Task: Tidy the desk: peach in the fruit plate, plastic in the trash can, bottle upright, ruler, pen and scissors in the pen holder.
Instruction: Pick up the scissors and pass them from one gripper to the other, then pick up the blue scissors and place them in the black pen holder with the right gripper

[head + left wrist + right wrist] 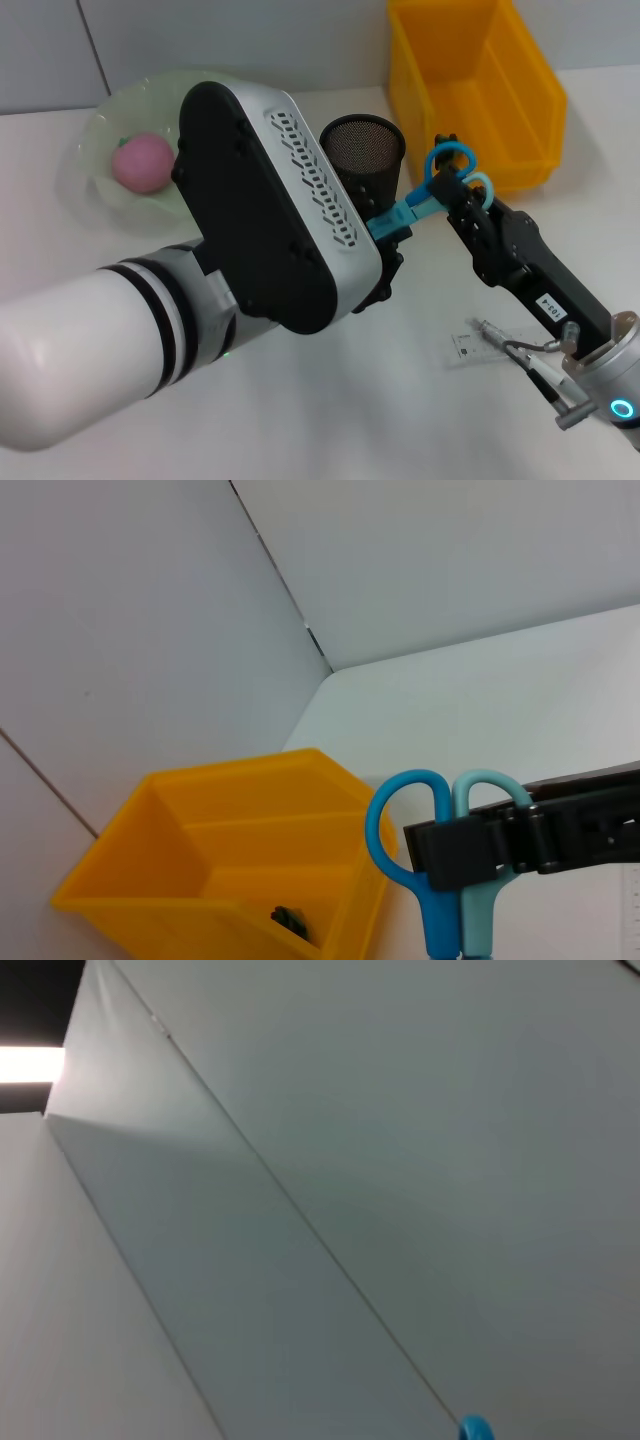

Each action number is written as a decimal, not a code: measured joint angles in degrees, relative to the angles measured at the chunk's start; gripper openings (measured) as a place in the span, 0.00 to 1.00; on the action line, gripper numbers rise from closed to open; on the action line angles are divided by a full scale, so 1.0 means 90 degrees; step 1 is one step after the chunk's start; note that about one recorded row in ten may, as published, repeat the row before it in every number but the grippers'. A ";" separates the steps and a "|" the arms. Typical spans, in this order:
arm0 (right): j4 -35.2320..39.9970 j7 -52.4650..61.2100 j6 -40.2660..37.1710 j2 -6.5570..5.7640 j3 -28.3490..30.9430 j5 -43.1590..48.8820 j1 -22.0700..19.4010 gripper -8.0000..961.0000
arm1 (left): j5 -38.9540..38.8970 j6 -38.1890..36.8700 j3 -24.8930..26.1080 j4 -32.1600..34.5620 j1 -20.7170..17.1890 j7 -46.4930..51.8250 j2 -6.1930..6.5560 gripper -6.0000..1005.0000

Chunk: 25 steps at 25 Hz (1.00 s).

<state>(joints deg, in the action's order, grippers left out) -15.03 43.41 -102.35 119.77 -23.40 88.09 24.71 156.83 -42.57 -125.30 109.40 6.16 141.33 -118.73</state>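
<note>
Beside the black mesh pen holder (363, 150), above the white tabletop (420, 400), the right tool (455, 195) is clenched around the blue scissors (440, 180) at their handles. The left tool (385, 245) is at the other end of the scissors; whether it grips, I cannot tell. The peach (141, 163) lies in the fruit plate (95, 140). The yellow bin (475, 90) stands behind.

Only one marking can be partly read. On the black forearm link of the right arm (540, 285), in the head view, sits a small white label (551, 303) with dark digits; they look like "103-4", but I cannot be sure. A small transparent plastic ruler (478, 348) lying on the white desk (330, 400) carries dark print, too small to read.
</note>
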 joint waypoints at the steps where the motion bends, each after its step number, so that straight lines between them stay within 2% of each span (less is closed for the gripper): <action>1: 0.0001 -0.0012 -0.0010 0.0000 0.0015 0.0035 -0.0007 0.13 | -0.0002 0.0001 -0.0006 -0.0009 0.0000 0.0000 -0.0001 0.24; 10: -0.0019 -0.0047 -0.0048 0.0002 0.0060 0.0054 -0.0050 0.09 | -0.0008 0.0013 -0.0055 -0.0072 -0.0010 0.0000 -0.0001 0.24; 13: 0.0008 -0.0047 -0.0051 0.0000 0.0105 0.0056 -0.0069 0.09 | -0.0046 0.0015 -0.0048 -0.0041 -0.0045 0.0000 -0.0001 0.45; 18: 0.0065 -0.0047 -0.0054 -0.0013 0.0163 0.0043 -0.0090 0.09 | -0.0060 0.0063 -0.0023 -0.0018 -0.0060 0.0058 0.0005 0.66; 25: 0.0129 -0.0047 -0.0054 -0.0024 0.0241 0.0035 -0.0089 0.09 | -0.0114 0.0081 0.0028 0.0014 -0.0074 0.0094 0.0019 0.77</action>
<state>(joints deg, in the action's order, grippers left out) -13.87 42.98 -102.83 119.56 -21.23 88.41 23.91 155.80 -41.84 -125.05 109.52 5.49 142.18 -118.56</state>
